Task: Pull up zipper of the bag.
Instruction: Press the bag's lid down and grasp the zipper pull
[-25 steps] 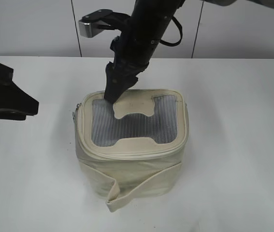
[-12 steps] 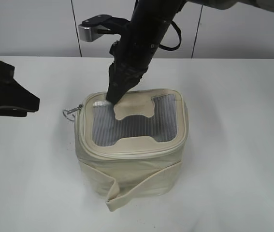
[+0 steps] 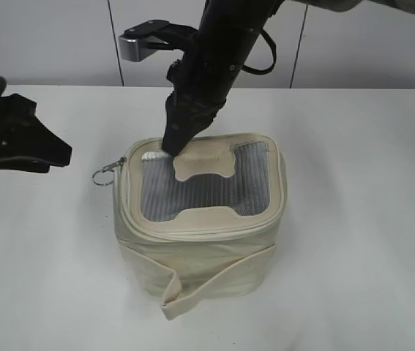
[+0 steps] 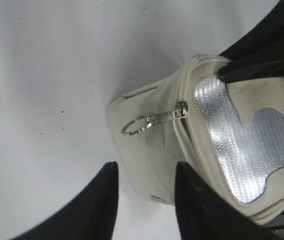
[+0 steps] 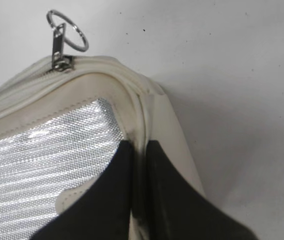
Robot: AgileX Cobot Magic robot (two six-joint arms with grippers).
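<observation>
A cream bag [image 3: 200, 227] sits mid-counter [image 3: 368, 219]. The right hand [image 3: 172, 146], fingers pressed together, pins the lid's back corner, likely steadying it. The left hand [image 4: 144, 200], spread open, waits near the zipper's ring pull [image 4: 134, 125].

Exterior view: bright, even, diffuse light; soft faint shadow on counter [image 3: 353, 219] around bag [image 3: 200, 241]. Left wrist view: mesh window [image 4: 247, 140] glares silver-white; left tool [image 4: 147, 205] dark, soft-edged, out of focus. Right wrist view: mesh glare repeated; soft shadow right of bag.
</observation>
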